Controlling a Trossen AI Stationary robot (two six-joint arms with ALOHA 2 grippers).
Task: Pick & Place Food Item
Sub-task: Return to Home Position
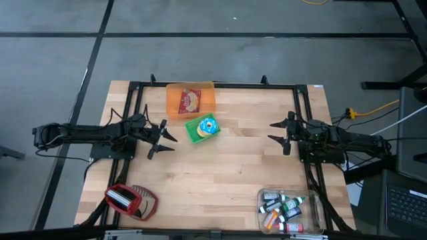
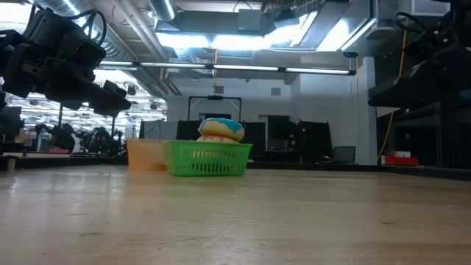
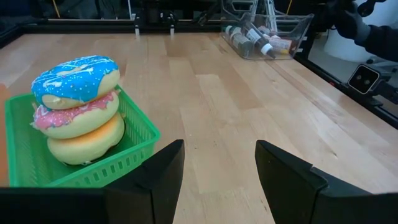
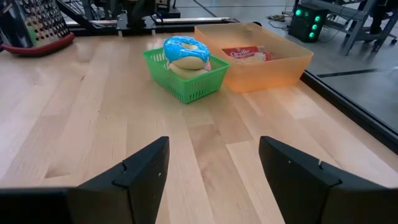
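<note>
The left tool (image 1: pixel 163 140) and right tool (image 1: pixel 275 132), both spread apart (holding nothing), should pull back slowly without bumping the green basket (image 1: pixel 191 131).

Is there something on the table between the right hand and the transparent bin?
No, nothing visible: only bare wood of the table lies between the open right hand and the transparent bin.

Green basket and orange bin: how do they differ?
The green basket is lattice-walled and smaller; the orange bin is smooth-walled, translucent and larger. The green basket holds stacked donuts rising above its rim; the orange bin holds a flat packet below its rim. Both stand upright on the table.
</note>
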